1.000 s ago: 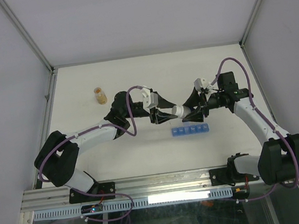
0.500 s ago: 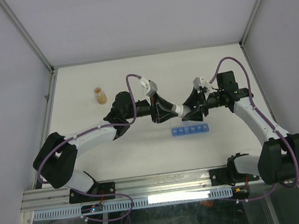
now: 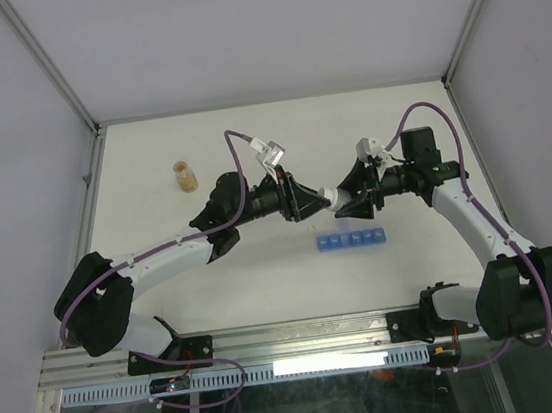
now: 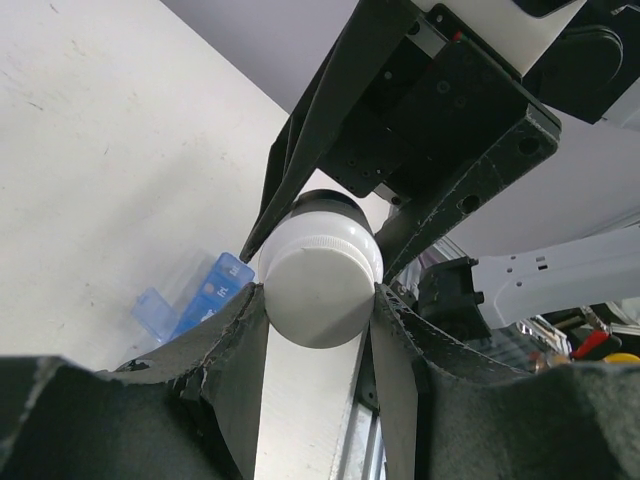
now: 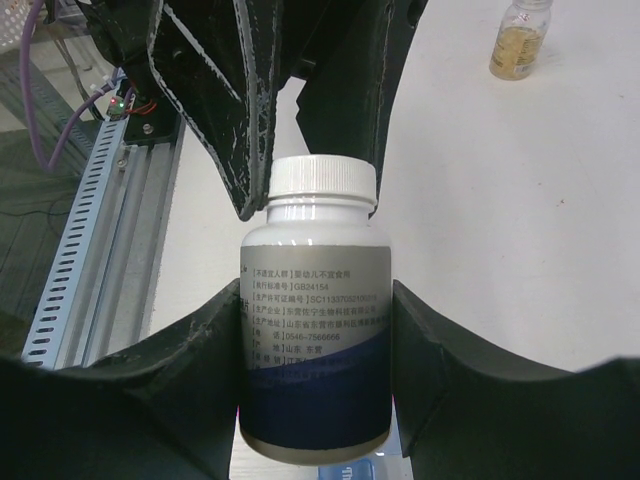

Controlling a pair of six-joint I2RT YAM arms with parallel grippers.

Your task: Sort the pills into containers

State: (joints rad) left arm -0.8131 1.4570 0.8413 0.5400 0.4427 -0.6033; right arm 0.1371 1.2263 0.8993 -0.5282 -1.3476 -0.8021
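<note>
2 grippers meet in mid-air over the table (image 3: 147, 142), both gripping 1 white pill bottle (image 3: 330, 199) held sideways between them. The left gripper (image 4: 318, 300) is partly closed, its pads clamping the bottle's white cap (image 4: 318, 292). The right gripper (image 5: 315, 345) is partly closed around the labelled body. The blue pill organizer (image 3: 353, 240) lies flat on the table, near side of the bottle, just below the right gripper and touching neither. 1 small clear bottle (image 3: 185, 175) with amber contents stands well to the left.

Overhead view looks down from behind — both wrist views, close-up, face the white bottle (image 4: 318, 290).
</note>
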